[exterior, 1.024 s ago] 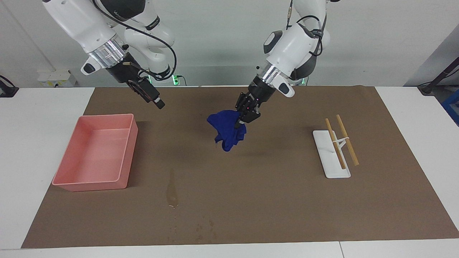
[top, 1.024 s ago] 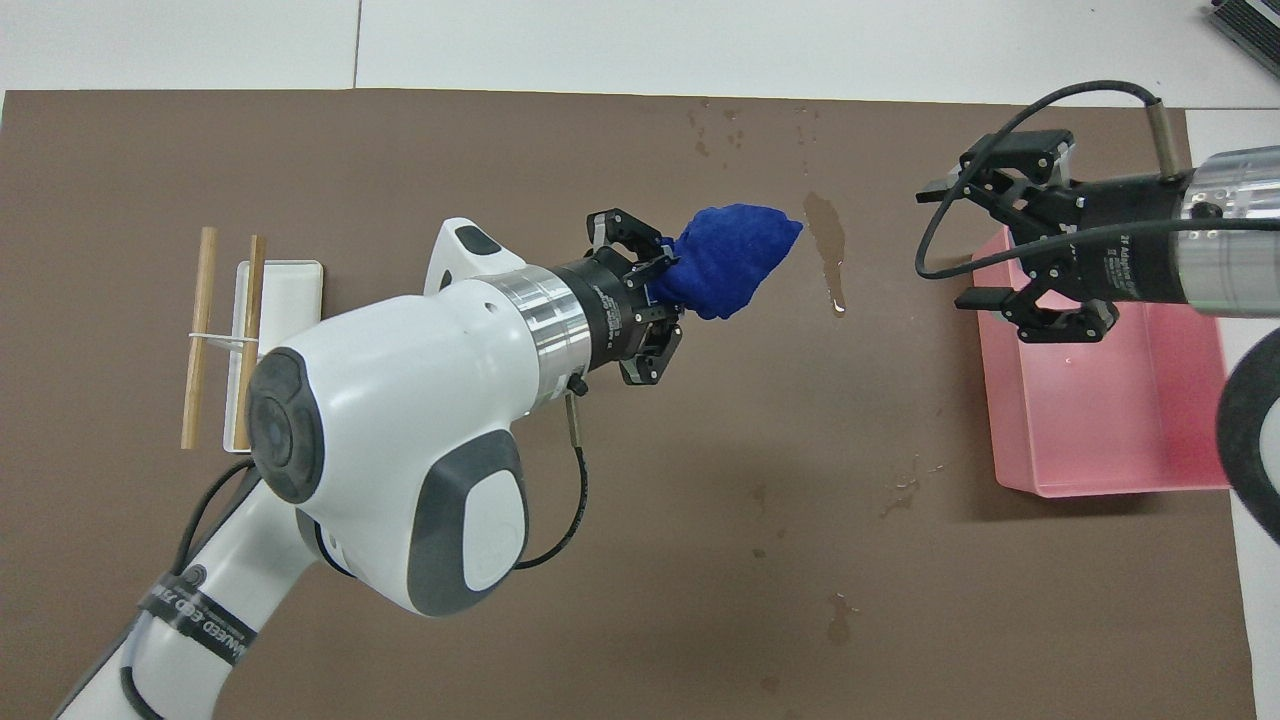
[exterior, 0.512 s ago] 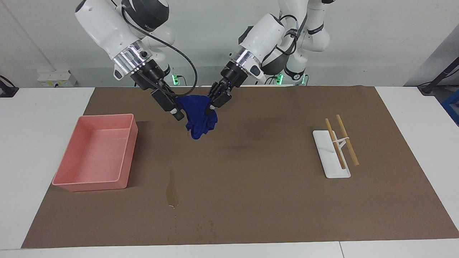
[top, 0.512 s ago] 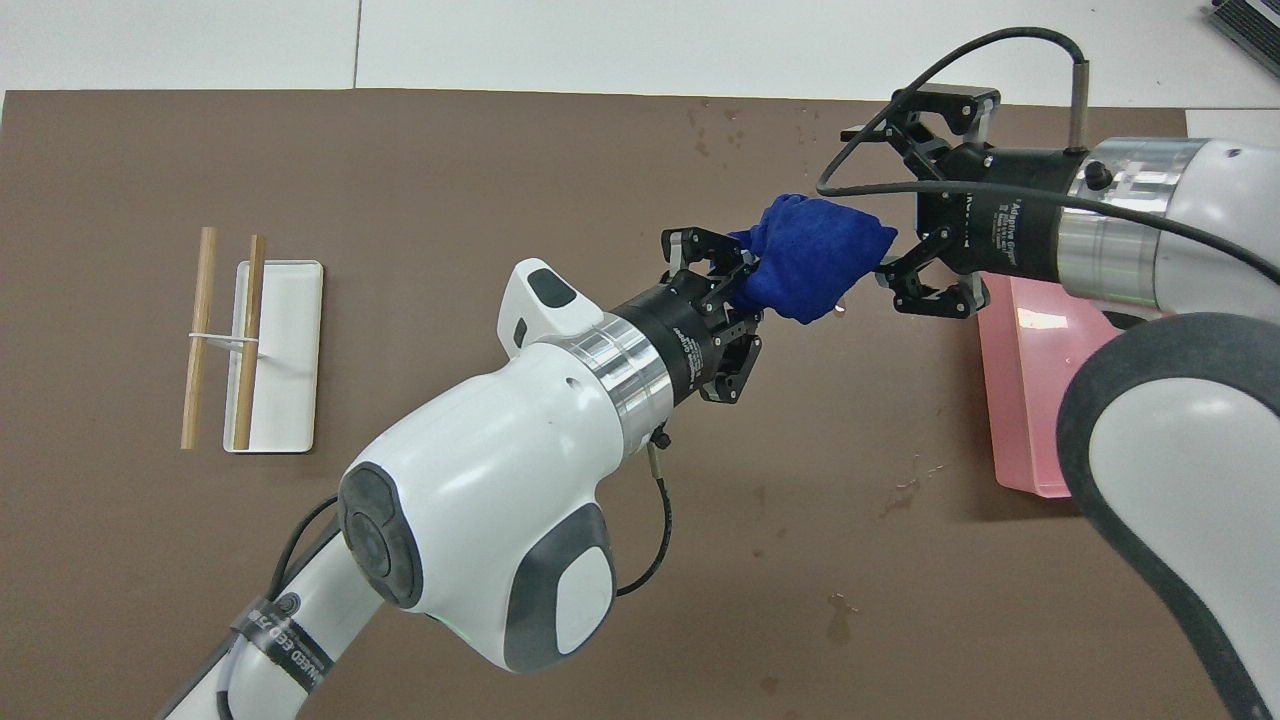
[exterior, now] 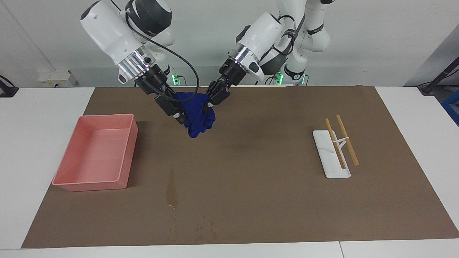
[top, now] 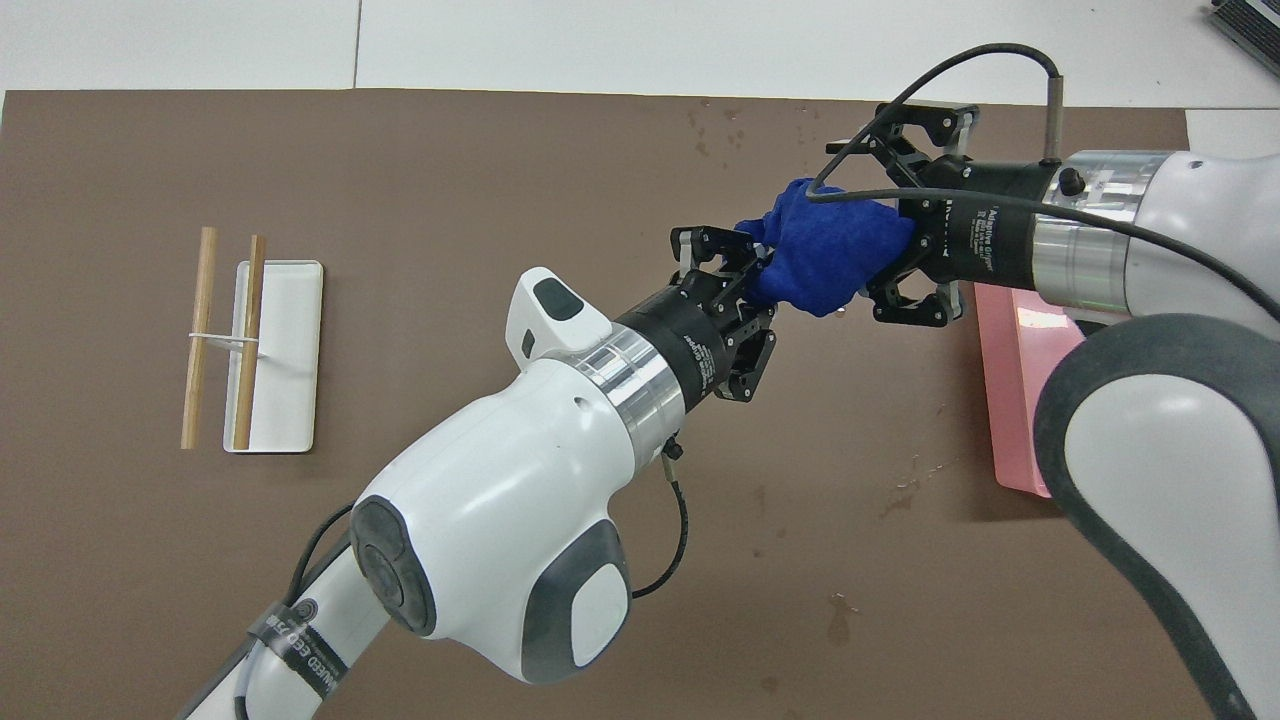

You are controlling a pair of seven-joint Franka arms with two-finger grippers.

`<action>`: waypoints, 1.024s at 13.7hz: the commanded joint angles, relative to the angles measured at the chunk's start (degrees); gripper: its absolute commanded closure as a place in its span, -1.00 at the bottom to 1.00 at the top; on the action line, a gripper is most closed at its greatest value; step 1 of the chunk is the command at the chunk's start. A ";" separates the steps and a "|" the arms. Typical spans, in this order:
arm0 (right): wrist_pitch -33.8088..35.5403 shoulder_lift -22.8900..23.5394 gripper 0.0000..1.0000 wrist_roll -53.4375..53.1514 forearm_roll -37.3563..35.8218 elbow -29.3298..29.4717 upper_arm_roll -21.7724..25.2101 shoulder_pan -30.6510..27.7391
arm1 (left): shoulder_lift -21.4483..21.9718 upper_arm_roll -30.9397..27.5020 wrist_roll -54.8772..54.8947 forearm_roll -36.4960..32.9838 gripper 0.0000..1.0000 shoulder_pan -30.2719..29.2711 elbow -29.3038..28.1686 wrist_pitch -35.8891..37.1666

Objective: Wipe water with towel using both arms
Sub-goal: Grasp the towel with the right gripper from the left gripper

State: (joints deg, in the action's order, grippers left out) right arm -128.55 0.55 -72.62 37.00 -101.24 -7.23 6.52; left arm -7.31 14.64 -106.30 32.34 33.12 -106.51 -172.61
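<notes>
Left end effector (exterior: 207, 105) clamps the towel (exterior: 195, 114) (airborne); right end effector (exterior: 178, 117), fingers apart, flanks it.

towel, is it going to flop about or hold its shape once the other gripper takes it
Probably floppy: the towel hangs in loose folds below the left gripper, which is shut on it. It likely weighs little, since that small pinch carries it above the mat. The open right gripper sits at its side; an edge grab would likely leave the rest drooping.

- The water (exterior: 172, 189) streak lies hidden beneath the towel (top: 825, 257) in the overhead view.
- The right arm partly covers the pink bin (top: 1015, 390) there.
- Both arms' bases are cut off.
</notes>
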 commanded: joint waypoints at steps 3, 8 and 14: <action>-1.70 -1.17 -1.00 -0.94 1.49 -2.03 -0.15 1.83 | 0.10 -0.92 0.83 1.06 1.00 2.65 -0.19 -1.85; -1.79 -1.35 -0.28 -2.35 1.49 -2.56 -0.15 2.10 | 0.10 -0.92 0.83 0.97 1.00 2.91 -0.02 -1.85; -1.97 -1.17 1.00 -2.35 1.85 -2.21 -0.06 1.92 | 0.02 -0.92 0.74 1.06 1.00 3.61 0.16 -1.94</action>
State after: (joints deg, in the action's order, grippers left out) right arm -128.81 0.22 -73.41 37.10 -102.60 -7.04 7.51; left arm -7.32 14.21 -106.06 32.34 34.26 -106.86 -173.71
